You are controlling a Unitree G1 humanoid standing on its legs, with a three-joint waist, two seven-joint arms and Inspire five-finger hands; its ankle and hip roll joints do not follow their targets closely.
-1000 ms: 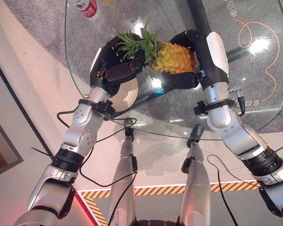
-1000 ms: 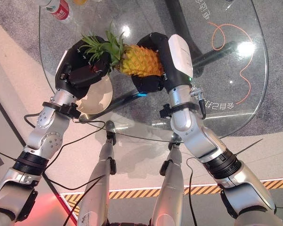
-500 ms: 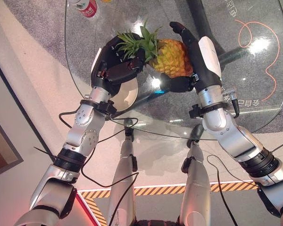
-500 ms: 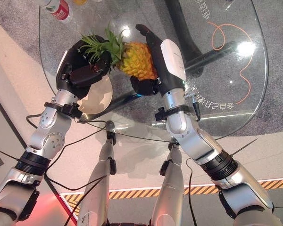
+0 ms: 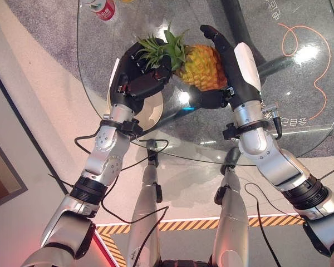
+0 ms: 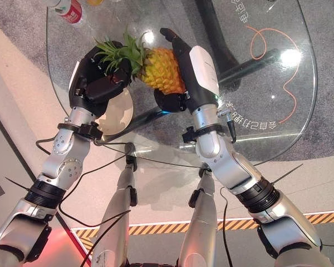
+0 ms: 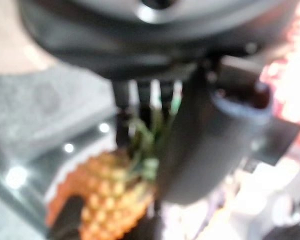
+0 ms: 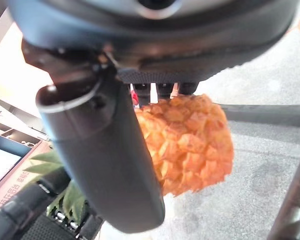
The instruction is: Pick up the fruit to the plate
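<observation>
Pineapple, spiky yellow-orange w/ green crown (image 5: 203,68), off glass: left hand (image 5: 142,83) clamps crown, right hand (image 5: 231,64) fingers straightened alongside; you've yet to lower it onto round cream plate (image 5: 150,114) beneath left hand.

We see two silver-grey jointed arms ending in a dark left hand (image 5: 138,83) and a dark right hand (image 5: 234,67) with a white back cover.

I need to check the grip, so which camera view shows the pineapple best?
The left eye view: the whole pineapple shows, the left hand curled round its leaves, the right hand open against its body. The right wrist view shows the body close; the left wrist view is blurred.
</observation>
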